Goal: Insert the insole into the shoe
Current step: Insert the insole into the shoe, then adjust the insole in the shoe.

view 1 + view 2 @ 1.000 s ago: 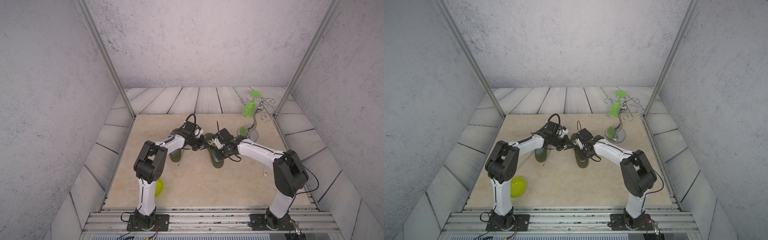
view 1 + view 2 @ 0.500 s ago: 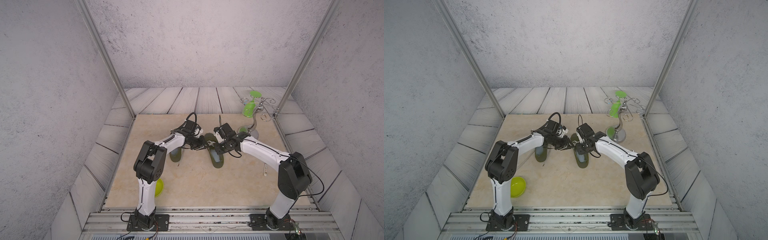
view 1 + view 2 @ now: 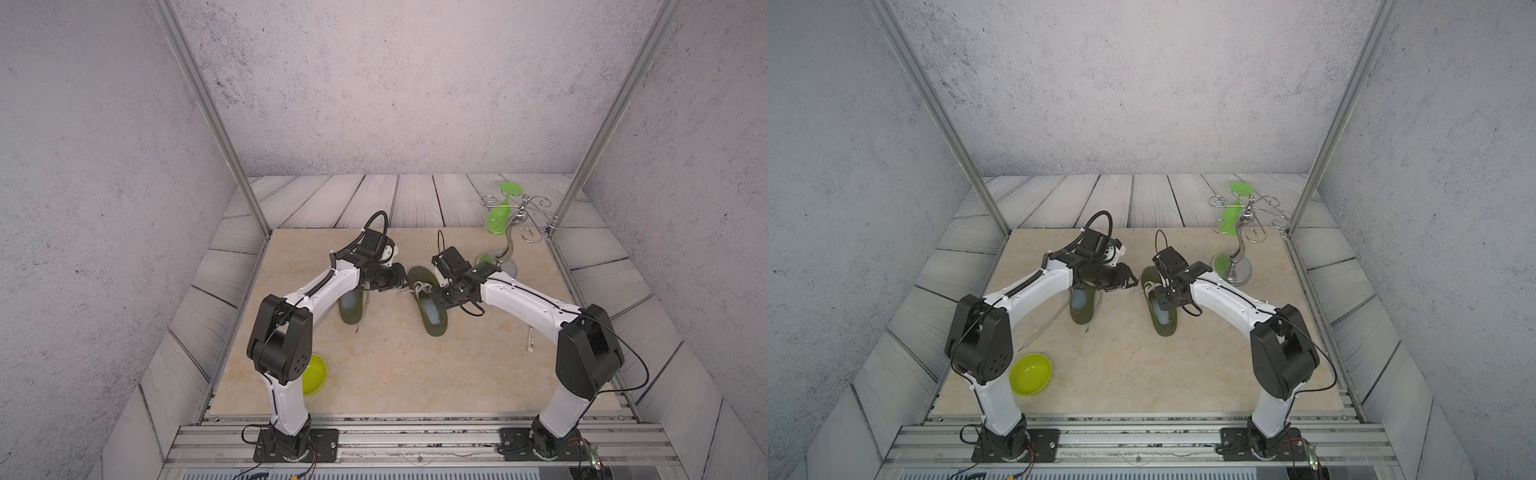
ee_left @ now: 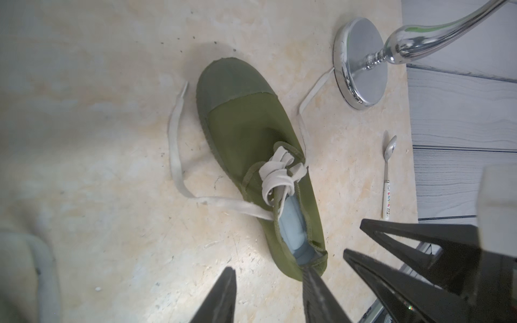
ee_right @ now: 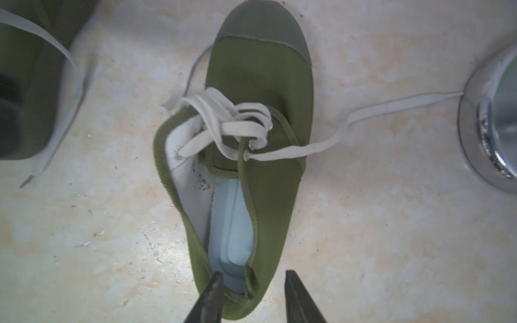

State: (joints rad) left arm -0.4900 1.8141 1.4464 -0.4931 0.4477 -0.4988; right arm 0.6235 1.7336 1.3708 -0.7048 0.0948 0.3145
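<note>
Beige tabletop (image 3: 395, 374), shoe (image 5: 260, 84) lengthwise front-to-back, toe toward back wall (image 3: 395, 104), insole (image 5: 232, 223) inside

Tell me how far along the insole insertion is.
Nearly done, by the look of it: the pale blue insole lies inside the olive-green canvas lace-up shoe, heel end within the rim. In hand: nothing; the left end effector and right end effector are open, the right one at the heel. Left: probably a little more work at the shoe; the insole's toe end is hidden.

The shoe (image 5: 260, 92) under me is olive green with a darker toe cap (image 5: 263, 22); its laces (image 5: 223, 123) are off-white, the insole (image 5: 232, 232) pale blue, the table (image 5: 391, 251) mottled beige.
</note>
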